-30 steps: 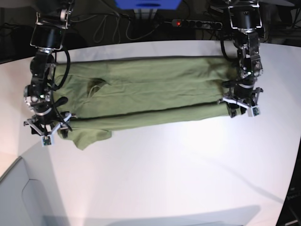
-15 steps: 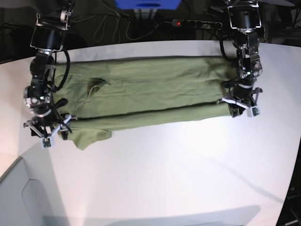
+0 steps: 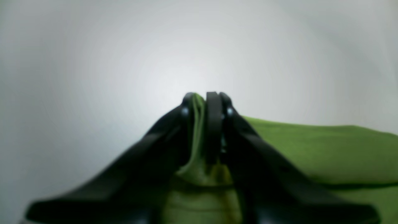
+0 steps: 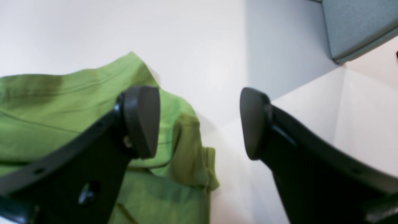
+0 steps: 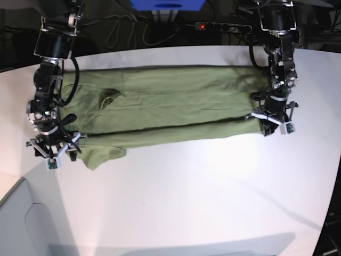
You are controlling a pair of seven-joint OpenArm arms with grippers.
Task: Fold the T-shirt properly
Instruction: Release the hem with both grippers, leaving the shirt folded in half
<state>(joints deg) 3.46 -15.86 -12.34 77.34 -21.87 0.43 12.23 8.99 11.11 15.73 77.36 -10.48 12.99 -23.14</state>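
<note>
The olive-green T-shirt (image 5: 170, 104) lies flat across the far half of the white table (image 5: 213, 202), with its near long side folded over in a band. At the shirt's right end, my left gripper (image 5: 275, 127) is shut on the cloth edge. In the left wrist view, the left gripper (image 3: 203, 102) pinches a ridge of green fabric (image 3: 196, 124) between its pads. At the shirt's left end, my right gripper (image 5: 53, 156) stands open. In the right wrist view, the right gripper (image 4: 199, 121) holds nothing, with one finger over the T-shirt (image 4: 62, 105) and the other over bare table.
A power strip (image 5: 222, 26), cables (image 5: 120, 32) and a blue object (image 5: 168, 5) sit behind the table's far edge. A grey panel (image 5: 26, 224) borders the table's near left corner, seen as a grey-blue block (image 4: 357, 25) in the right wrist view.
My left gripper's fingers have closed onto the shirt's right edge. The right gripper has shifted slightly toward the near side and stays open. The shirt has barely moved.
</note>
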